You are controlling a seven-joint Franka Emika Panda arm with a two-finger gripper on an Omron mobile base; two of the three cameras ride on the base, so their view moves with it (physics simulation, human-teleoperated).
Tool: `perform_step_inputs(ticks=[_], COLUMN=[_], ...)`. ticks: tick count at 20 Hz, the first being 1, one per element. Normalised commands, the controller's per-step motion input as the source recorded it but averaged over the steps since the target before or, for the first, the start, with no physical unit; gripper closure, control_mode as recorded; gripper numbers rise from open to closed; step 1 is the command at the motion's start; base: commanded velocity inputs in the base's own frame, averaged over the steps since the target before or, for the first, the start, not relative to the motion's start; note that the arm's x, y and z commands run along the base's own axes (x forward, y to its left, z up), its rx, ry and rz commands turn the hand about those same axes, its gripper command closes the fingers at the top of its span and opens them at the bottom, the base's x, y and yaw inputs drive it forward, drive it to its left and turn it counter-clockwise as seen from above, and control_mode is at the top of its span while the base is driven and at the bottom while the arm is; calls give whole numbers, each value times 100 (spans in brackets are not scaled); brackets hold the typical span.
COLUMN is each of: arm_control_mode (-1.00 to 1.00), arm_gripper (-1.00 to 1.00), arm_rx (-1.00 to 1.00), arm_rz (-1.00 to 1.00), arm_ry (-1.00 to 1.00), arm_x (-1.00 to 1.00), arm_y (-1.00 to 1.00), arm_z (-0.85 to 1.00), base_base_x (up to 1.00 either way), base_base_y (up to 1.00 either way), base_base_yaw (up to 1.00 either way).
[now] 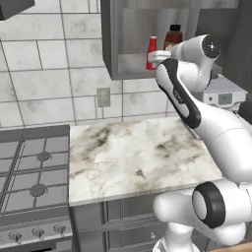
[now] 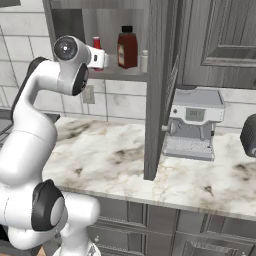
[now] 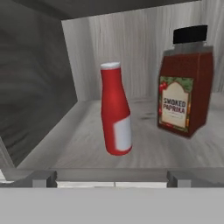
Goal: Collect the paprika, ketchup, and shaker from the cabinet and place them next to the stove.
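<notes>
pincer [image 3: 112, 178] wide open, empty, at cabinet [image 3: 39, 109] mouth. ketchup [image 3: 116, 109] dead ahead on shelf, upright; paprika [image 3: 183, 94] ahead-right, just beside. risk: off-centre approach topples slim ketchup, nudges paprika.

Coffee machine [image 2: 192, 124] on marble counter [image 1: 138, 152], wall outlet [image 1: 103, 97] behind.

White arm raised, tool [image 3: 112, 178] level, jaws wide apart
</notes>
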Motion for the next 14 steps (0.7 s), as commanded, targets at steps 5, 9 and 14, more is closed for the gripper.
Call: perform_step_inputs(ticks=[5, 9, 14], arm_control_mode=[-100, -100, -100], arm_gripper=[-100, -100, -100], arm_rx=[0, 0, 0], arm_rz=[0, 0, 0], arm_ry=[-1, 0, 0], arm_x=[7, 1, 1], arm_y=[2, 0, 0], arm_z=[0, 0, 0], base_base_x=[0, 0, 0], base_base_y=[0, 0, 0], base_base_yaw=[0, 0, 0])
